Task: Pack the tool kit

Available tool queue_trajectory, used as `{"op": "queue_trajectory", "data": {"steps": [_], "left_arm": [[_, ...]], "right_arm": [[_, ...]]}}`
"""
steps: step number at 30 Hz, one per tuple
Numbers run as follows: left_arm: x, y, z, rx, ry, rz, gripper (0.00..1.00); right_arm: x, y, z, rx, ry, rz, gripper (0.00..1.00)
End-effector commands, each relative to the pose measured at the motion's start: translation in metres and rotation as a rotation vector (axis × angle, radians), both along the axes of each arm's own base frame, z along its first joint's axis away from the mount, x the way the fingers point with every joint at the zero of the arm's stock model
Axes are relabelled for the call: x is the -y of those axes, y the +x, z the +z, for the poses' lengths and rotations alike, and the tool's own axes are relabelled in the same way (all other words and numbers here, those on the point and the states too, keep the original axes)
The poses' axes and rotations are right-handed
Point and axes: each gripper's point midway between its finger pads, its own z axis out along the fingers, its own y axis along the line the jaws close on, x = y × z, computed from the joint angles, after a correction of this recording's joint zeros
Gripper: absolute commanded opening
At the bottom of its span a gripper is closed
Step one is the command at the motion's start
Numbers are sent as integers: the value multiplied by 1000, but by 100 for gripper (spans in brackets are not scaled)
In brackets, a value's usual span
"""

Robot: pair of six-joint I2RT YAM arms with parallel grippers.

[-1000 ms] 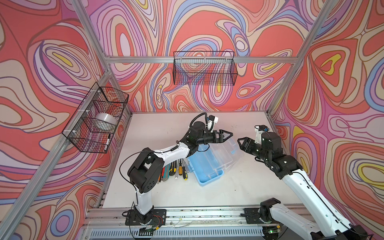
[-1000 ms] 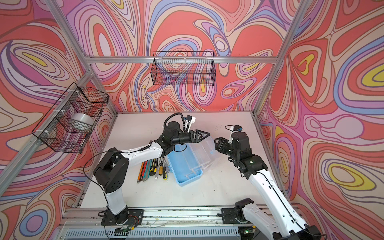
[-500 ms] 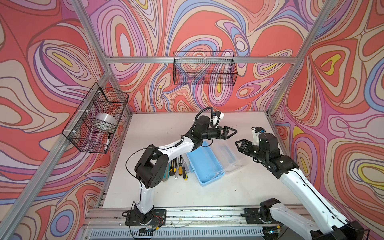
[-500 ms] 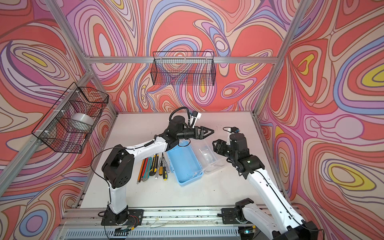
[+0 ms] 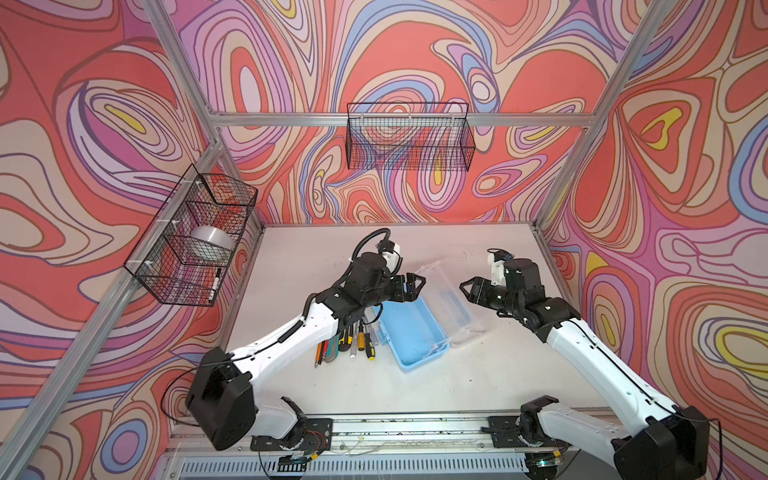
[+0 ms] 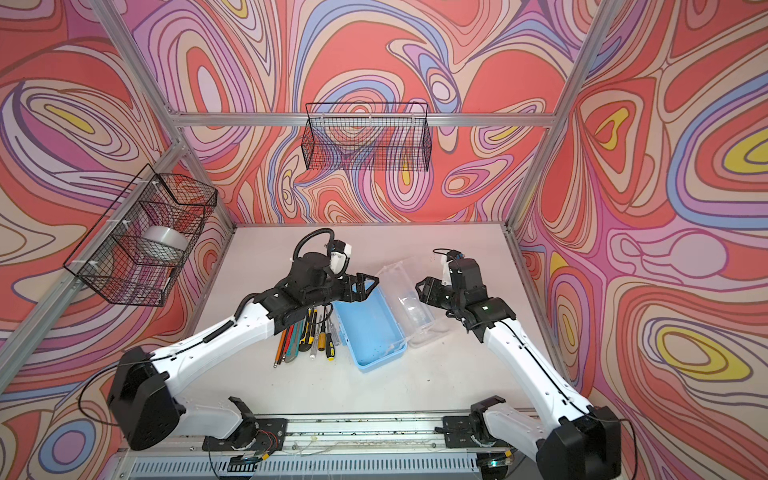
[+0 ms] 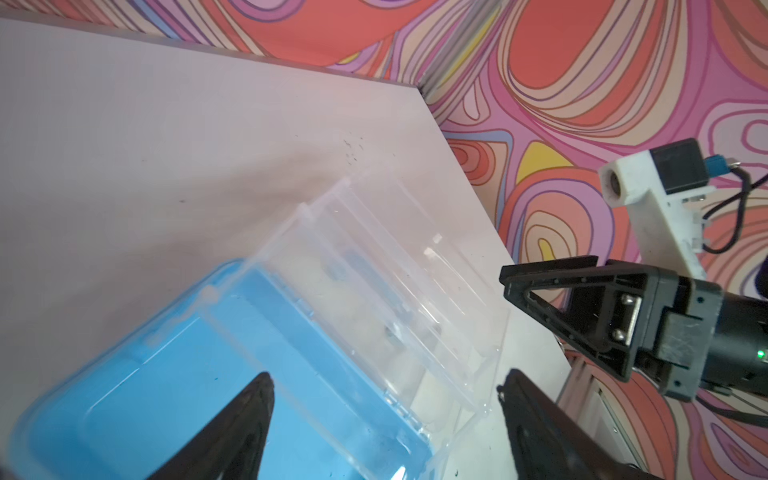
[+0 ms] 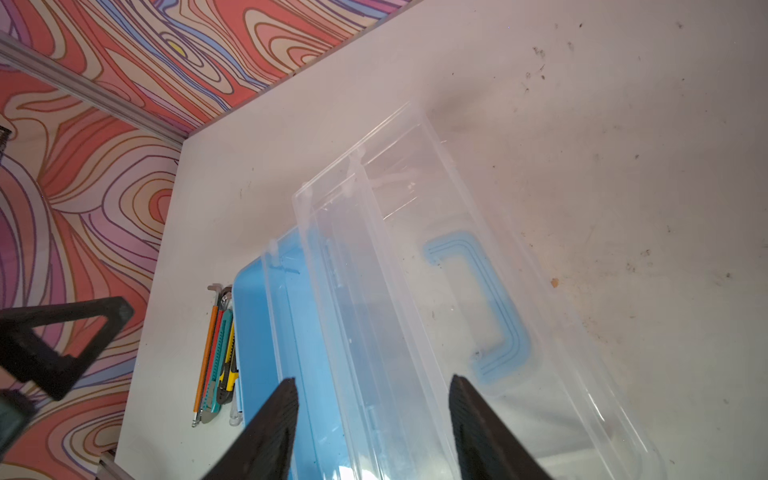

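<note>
1. In the middle of the pale table (image 5: 415,395): a light-blue case (image 5: 415,338), open and empty, with its clear lid (image 5: 453,299) folded back flat on the side nearer the right arm.
2. Just beside the case, on the opposite side: tools (image 5: 347,338) in a tight row of screwdrivers, knives and pencils, none packed yet.
3. Left gripper (image 5: 419,287) above the far end of the case, jaws wide apart, holding nothing.
4. Right gripper (image 5: 465,289) over the outer long edge of the lid, facing the left one, jaws apart, nothing held. Touching the lid or not: unclear.
5. Step in hand, as judged: case opened, loading of tools not begun.
6. Next move, probably: left gripper over the row, jaws set across a single tool at the row's edge, a pinch narrow enough to lift one without dragging its neighbours, then a release into the blue base.
7. Hard to make out:
   - inner tray, clear on clear, not surely separable from the lid in either wrist view
   - blue handle (image 8: 494,307), seen only through the plastic
   - a grey bent piece at the row's end, perhaps a hex key (image 8: 215,287)
   - far end of the row, hidden under the left arm (image 5: 299,332) in both top views
</note>
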Motion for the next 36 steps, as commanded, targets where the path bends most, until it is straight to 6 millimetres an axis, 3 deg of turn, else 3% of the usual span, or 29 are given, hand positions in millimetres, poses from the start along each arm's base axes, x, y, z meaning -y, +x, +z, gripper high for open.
{"op": "queue_trajectory", "data": {"steps": [1, 6, 14, 27, 36], "left_arm": [[-56, -16, -54, -93, 227, 145, 86], [-77, -31, -78, -126, 271, 181, 84], [-89, -27, -115, -203, 297, 219, 75], [-64, 19, -161, -280, 271, 189, 71], [-56, 61, -160, -268, 268, 225, 71]], "right_arm": [[-11, 3, 10, 41, -38, 37, 59], [-23, 2, 12, 52, -57, 49, 54], [-34, -4, 11, 43, -67, 61, 50], [-39, 1, 7, 37, -43, 54, 49], [-43, 5, -2, 26, -50, 68, 49]]}}
